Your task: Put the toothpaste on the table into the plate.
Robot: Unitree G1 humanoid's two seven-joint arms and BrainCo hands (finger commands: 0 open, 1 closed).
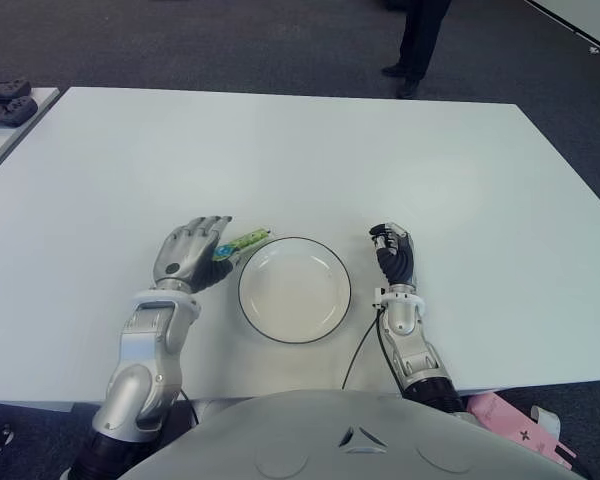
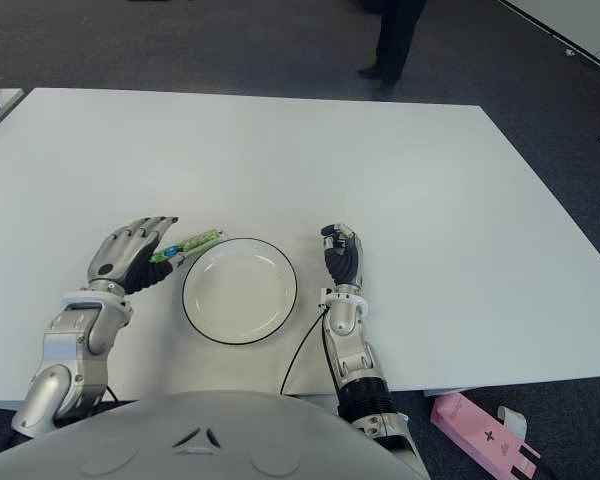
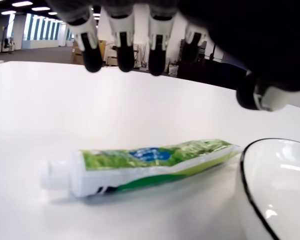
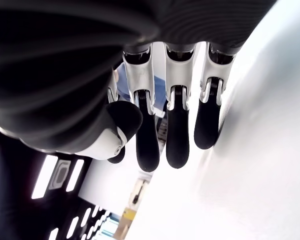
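Note:
A green and white toothpaste tube (image 1: pixel 243 241) lies flat on the white table (image 1: pixel 300 160), just off the upper left rim of the plate (image 1: pixel 295 290). The left wrist view shows the tube (image 3: pixel 140 167) lying free, its cap pointing away from the plate rim (image 3: pixel 250 185). My left hand (image 1: pixel 193 252) hovers over the tube's cap end with fingers spread, holding nothing. The white plate with a dark rim holds nothing. On the plate's right side my right hand (image 1: pixel 394 255) stands with relaxed fingers (image 4: pixel 177 130), grasping nothing.
Dark objects (image 1: pixel 5 100) sit on a side surface at the far left. A person's legs (image 1: pixel 415 45) stand beyond the table's far edge. A pink box (image 2: pixel 480 425) lies on the floor at the lower right. A cable (image 1: pixel 360 345) runs from the right wrist.

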